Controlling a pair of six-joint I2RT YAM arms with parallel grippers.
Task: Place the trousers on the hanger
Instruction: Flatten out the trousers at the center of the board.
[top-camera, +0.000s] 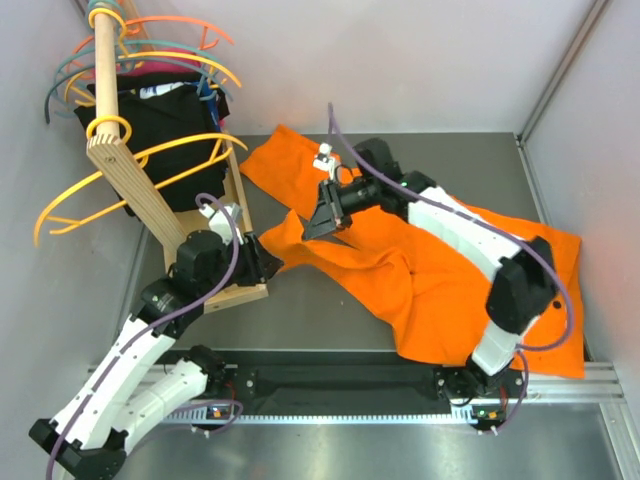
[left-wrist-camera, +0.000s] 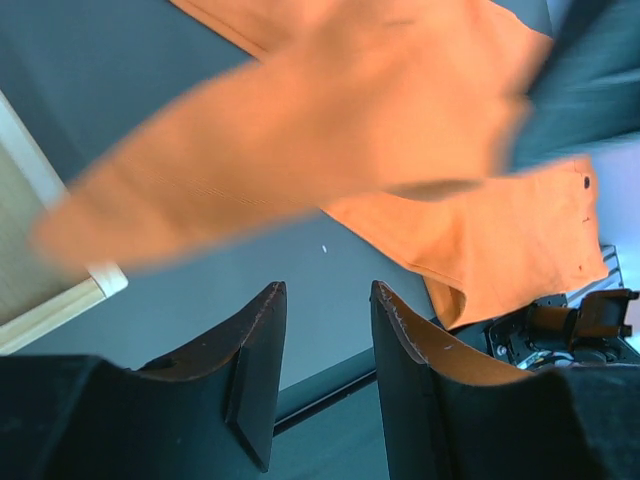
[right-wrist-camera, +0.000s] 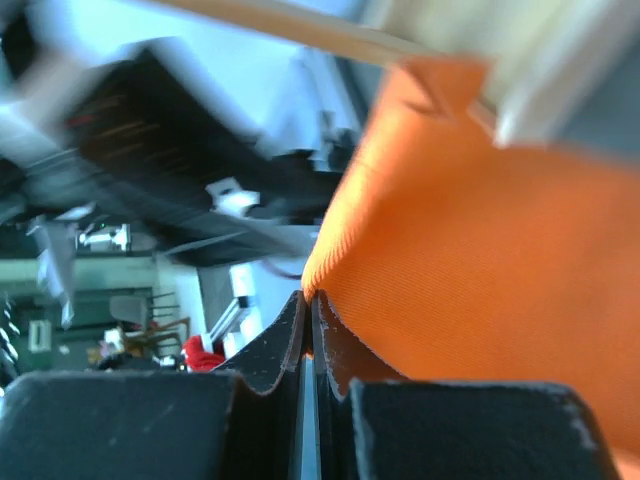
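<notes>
From above, a grey table (top-camera: 470, 165) sits between pale walls (top-camera: 400, 60). The trousers (top-camera: 430, 270) sprawl across its middle and right. The hanger (top-camera: 185, 143) hangs on a wooden rack (top-camera: 130, 180) at the left. The right gripper (top-camera: 322, 222) pinches a fold of cloth, and the left gripper (top-camera: 262, 262) is beside the rack's base.

In the left wrist view, the left gripper (left-wrist-camera: 328, 340) has its fingers apart over bare table (left-wrist-camera: 120, 90), with the trousers (left-wrist-camera: 330, 130) blurred beyond.

In the right wrist view, the right gripper (right-wrist-camera: 310, 320) is clamped on the edge of the trousers (right-wrist-camera: 480, 270).
</notes>
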